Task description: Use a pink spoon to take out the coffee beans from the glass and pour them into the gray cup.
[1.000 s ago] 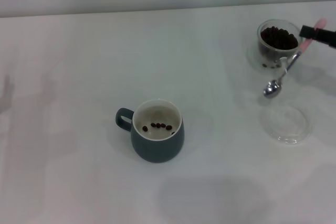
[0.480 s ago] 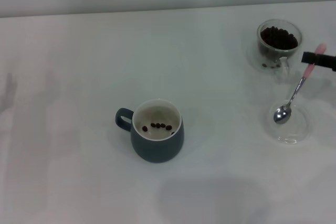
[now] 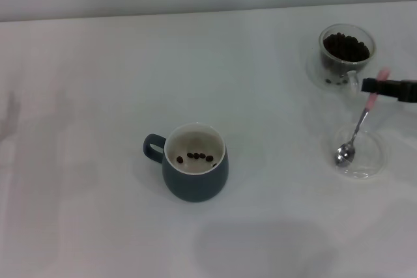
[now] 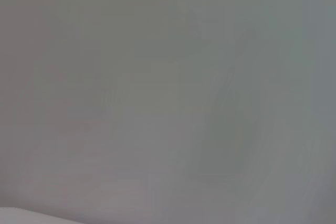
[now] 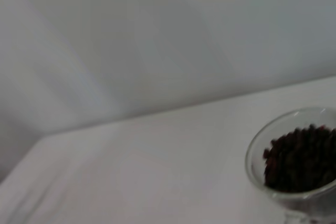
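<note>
A: Where is the right hand (image 3: 376, 85), and what is it doing?

B: At the right edge of the head view, just below the glass. Its dark fingertips are clamped on the pale pink end of the pink spoon (image 3: 355, 131), so the spoon hangs slanting down and to the left.

A: Why hold it so far up the handle?

B: I judge it keeps the hand clear of rims while the bowl does the reaching. At present the metal bowl sits low over, perhaps touching, the clear saucer (image 3: 378, 161) at lower right; I cannot tell which. It looks empty.

A: And the coffee beans?

B: Most fill the glass (image 3: 344, 54) at upper right as a dark heap (image 3: 346, 46), also seen at the lower right of the right wrist view (image 5: 299, 157). A few lie on the cream floor of the gray cup (image 3: 194, 172), well apart at lower centre of the counter (image 3: 98, 83), its handle pointing left.

A: The left hand?

B: Not visible; its wrist view shows only a blank grey surface
</note>
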Robot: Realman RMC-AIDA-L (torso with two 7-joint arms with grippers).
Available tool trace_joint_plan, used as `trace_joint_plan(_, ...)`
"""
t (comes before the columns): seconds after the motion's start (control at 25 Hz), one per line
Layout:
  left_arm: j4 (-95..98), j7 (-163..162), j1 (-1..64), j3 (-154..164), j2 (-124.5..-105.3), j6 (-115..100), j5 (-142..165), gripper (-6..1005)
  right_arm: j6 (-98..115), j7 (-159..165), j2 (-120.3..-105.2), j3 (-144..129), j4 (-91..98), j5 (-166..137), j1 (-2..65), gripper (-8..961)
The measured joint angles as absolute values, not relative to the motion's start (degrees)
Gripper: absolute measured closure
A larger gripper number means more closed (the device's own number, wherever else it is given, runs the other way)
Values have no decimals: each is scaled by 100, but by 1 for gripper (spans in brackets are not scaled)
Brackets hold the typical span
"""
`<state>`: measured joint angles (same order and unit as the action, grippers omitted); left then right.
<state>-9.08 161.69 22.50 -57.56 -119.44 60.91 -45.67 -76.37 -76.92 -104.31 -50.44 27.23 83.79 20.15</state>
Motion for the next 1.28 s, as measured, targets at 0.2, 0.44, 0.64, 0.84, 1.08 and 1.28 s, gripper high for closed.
trace_joint_plan(0.2,-908,16168,2253,-5748,-11945,6091,-4553,239,-7428,-7720,-10556,-4991,2805,7949,2133,805)
trace_joint_plan(0.44,-905,16156,2257,-5755,-11945,6091,-4546,239,-7292,-7722,-10566,-4956,2808,7972,2144,740)
trace_joint_plan(0.64,-905,16159,2268,-5762,-11944,6091,-4553,239,-7364,-7767,-10564,-4611,2903,7977,2100,657)
trace_joint_plan(0.84,-905,16153,2286,-5765,-11937,6091,-4573,239,-7668,-7898,-10619,-3966,3231,8014,1937,656)
trace_joint_plan(1.08,-905,16142,2325,-5766,-11925,6091,-4586,239,-7697,-9588,-11255,-2066,3549,8063,1879,655)
trace_joint_plan(1.28,-920,16140,2400,-5766,-11926,6099,-4636,239,-7152,-12274,-11490,-1306,2476,9138,2001,655)
